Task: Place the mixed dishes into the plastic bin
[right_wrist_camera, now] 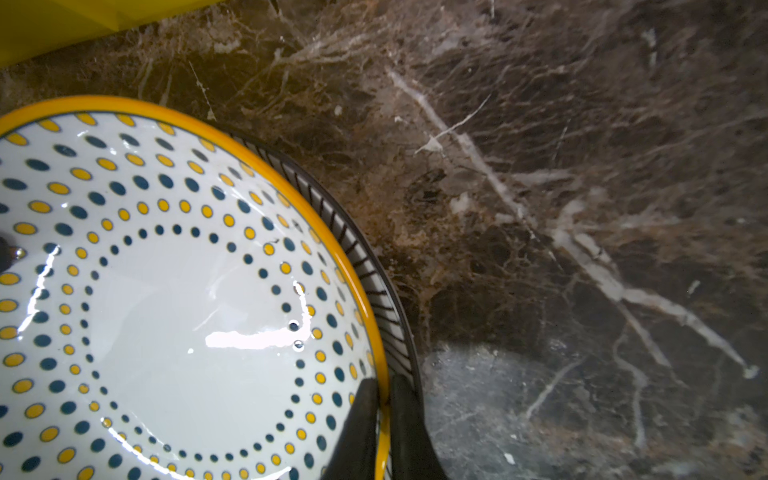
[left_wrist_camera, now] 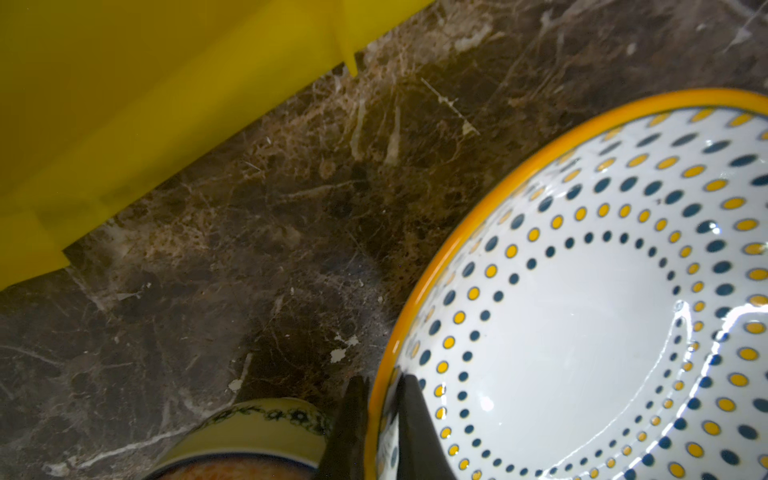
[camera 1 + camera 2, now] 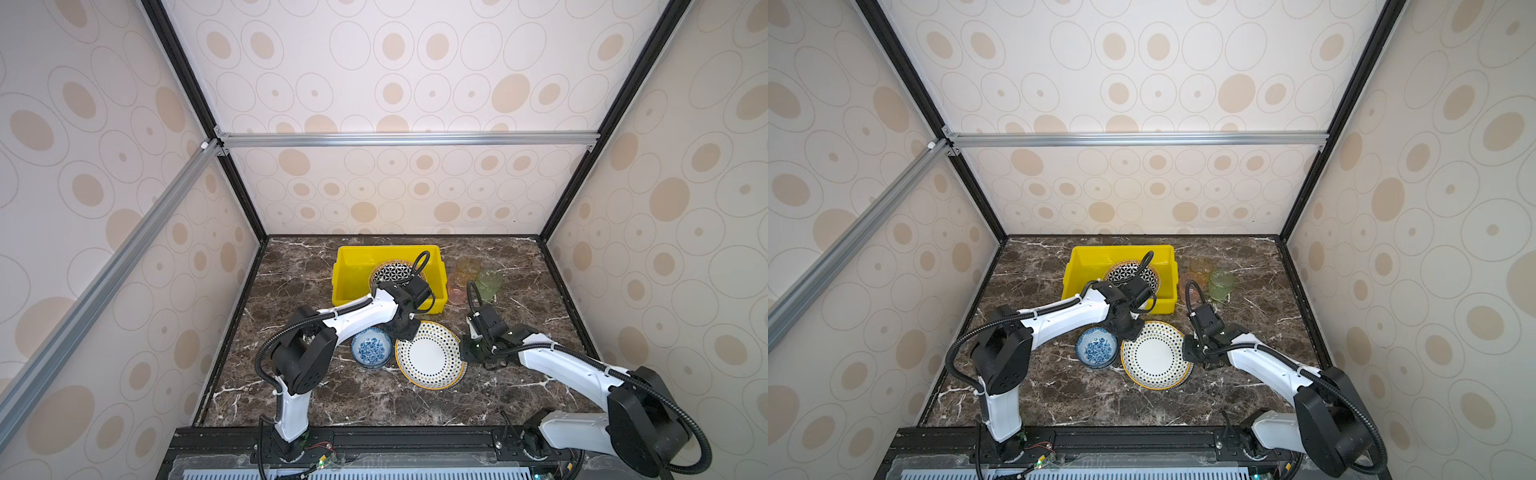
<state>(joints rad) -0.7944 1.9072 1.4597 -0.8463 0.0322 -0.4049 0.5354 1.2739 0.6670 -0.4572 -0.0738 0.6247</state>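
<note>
A white dotted plate [image 3: 430, 357] [image 3: 1156, 357] with a yellow rim lies on the marble in front of the yellow plastic bin [image 3: 345, 282] [image 3: 1077, 274]. In the right wrist view a striped-rim plate [image 1: 374, 270] shows under the dotted plate [image 1: 166, 311]. My left gripper [image 3: 405, 332] [image 2: 382, 386] is shut on its rim on the bin side. My right gripper [image 3: 467, 353] [image 1: 384, 384] is shut on the opposite rim. A black-white geometric plate [image 3: 390, 272] sits inside the bin. A blue-floral bowl [image 3: 371, 349] [image 2: 249, 432] stands just left of the dotted plate.
Three tinted cups stand together right of the bin: pink [image 3: 457, 291], amber [image 3: 467, 266] and green [image 3: 489, 284]. Patterned walls and black frame posts close in the marble table on three sides. The bin's near wall [image 2: 124, 104] is close behind my left gripper.
</note>
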